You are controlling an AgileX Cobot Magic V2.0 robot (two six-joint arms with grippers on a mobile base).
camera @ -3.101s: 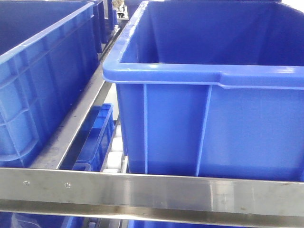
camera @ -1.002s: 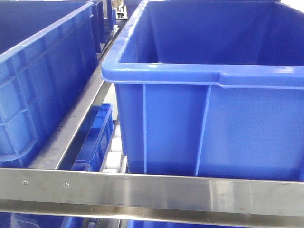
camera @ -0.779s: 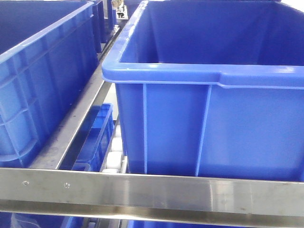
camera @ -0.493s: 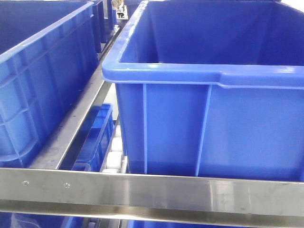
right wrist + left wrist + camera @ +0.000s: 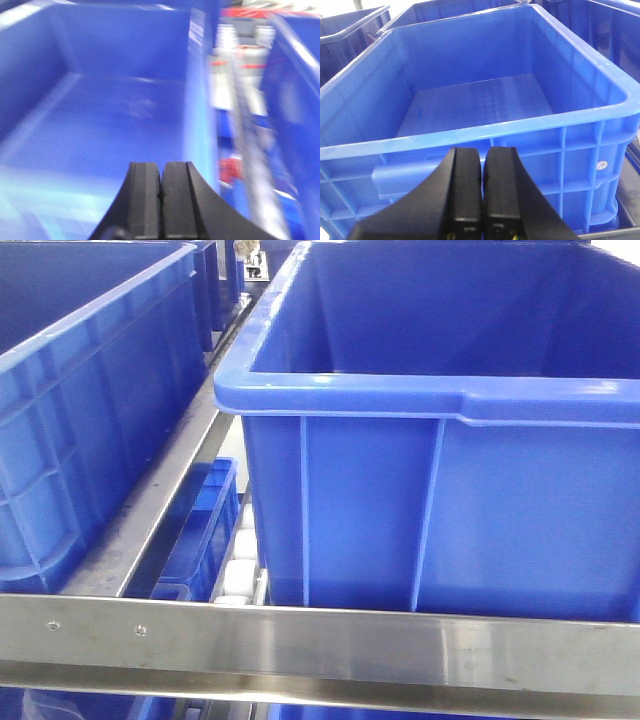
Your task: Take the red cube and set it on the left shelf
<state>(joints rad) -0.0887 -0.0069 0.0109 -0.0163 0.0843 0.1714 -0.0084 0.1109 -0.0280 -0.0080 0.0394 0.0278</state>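
From the front, a big blue bin sits on the metal shelf rail, much as a second ago; no red cube shows. The left wrist view has the left claw pressed together, empty, before an empty bin. The right wrist view is blurred, suggesting motion: right claw together; red blur beside the rail may be the cube.

blue bin, silver rail, black end effector

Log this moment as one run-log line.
left pincer: shut, empty, facing empty blue bin | right pincer: shut, empty, over bin, view blurred | red cube: not clearly seen | stage: pre-grasp
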